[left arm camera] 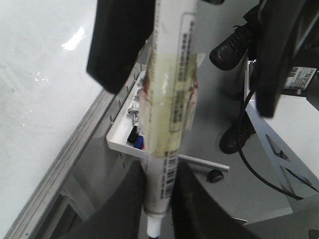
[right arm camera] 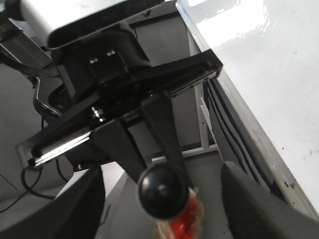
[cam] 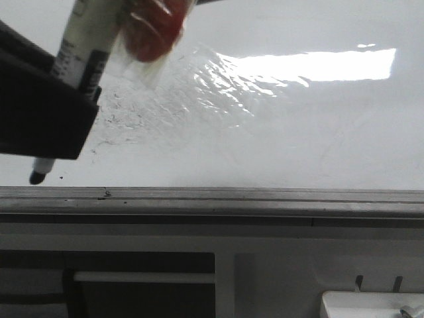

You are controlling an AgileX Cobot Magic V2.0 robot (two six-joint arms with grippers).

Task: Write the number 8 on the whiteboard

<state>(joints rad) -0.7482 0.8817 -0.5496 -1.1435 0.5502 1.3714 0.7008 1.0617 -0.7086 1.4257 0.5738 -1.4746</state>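
A grey frame with a dark panel (cam: 139,291) and a white bar across it fills the nearest part of the front view, and just beyond it runs the grey metal edge rail (cam: 212,197) of the whiteboard (cam: 298,132), whose glossy white face stretches away behind.

In front of the near strip of the board, just past the rail, the black tip of a marker (cam: 79,59) is held up in the air, close to the camera and well clear of the surface. The marker is a white barrel with printed black text, leaning up and away toward the left tool (cam: 50,109), whose dark fingers are clamped on the barrel. The left wrist view shows the same grip: the left tool's two dark fingers press the barrel from either side, yellowish tape is wrapped round its middle, and a white tray (left arm camera: 124,142) holding small items is mounted below the rail.

Further in, scattered grey-black specks (cam: 122,119) dot the board, beside the marker in the front view. Beyond them lies a wrinkled shiny patch (cam: 218,86), and past that a bright window reflection (cam: 318,65).

No finished number 8 can be made out on the board; only the specks show.

The right tool (right arm camera: 164,199) is seen in its own wrist view and in the upper part of the left one: its dark fingers stand wide apart with a black knob and something red and crinkly between them; whether they touch it cannot be told.
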